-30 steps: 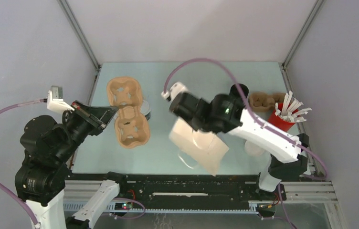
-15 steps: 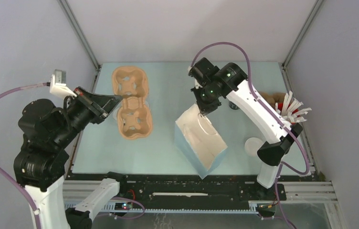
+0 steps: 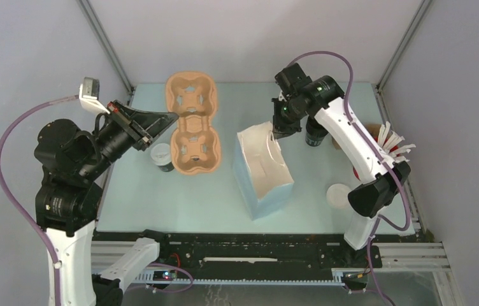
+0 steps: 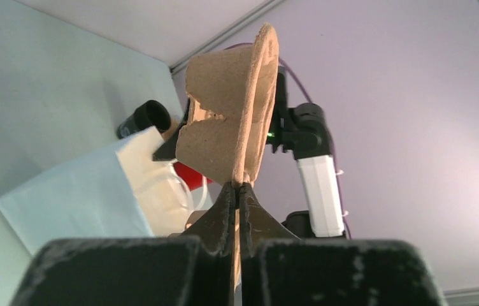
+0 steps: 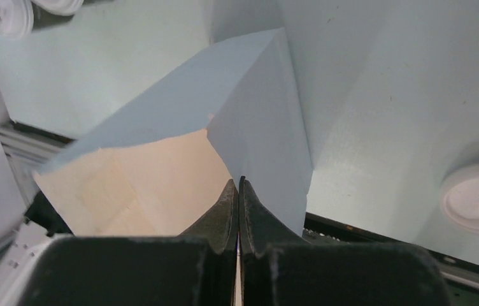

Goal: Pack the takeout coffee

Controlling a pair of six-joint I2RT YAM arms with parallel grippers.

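The left gripper [image 4: 237, 188] pinches the tray [image 4: 224, 127], the right gripper [image 5: 238, 185] pinches the bag [image 5: 250, 108] rim, and the cup [image 3: 162, 156] near the left gripper is not packed yet.

Cup carrier [image 3: 192, 124] looking like rough, matt moulded pulp, paper bag [image 3: 262, 169] showing smooth matt faces, lid [image 3: 339, 194] appearing smooth plastic.

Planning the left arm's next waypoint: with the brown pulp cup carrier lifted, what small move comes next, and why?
Probably swing the left gripper rightward, bringing the brown pulp cup carrier over the light blue paper bag: the carrier is pinched by its edge, and the right gripper holds the bag's rim, mouth open.
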